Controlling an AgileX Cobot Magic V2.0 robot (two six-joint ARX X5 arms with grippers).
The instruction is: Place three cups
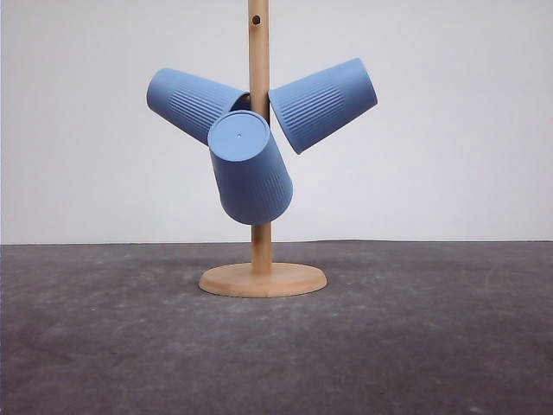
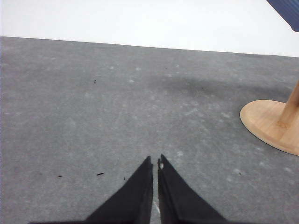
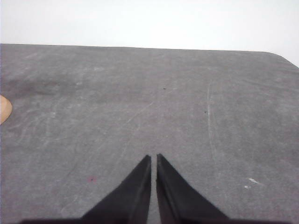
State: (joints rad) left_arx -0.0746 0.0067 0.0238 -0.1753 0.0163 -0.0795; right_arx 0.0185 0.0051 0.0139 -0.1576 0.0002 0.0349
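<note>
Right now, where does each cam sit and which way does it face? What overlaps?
Front: low, facing forward over the table at the wooden stand holding three cups.
Left wrist: on the left arm, looking down along the shut left gripper at the mat; stand base at the edge.
Right wrist: on the right arm, along the shut right gripper at the mat.
Shared: front and left wrist both see the stand base.
</note>
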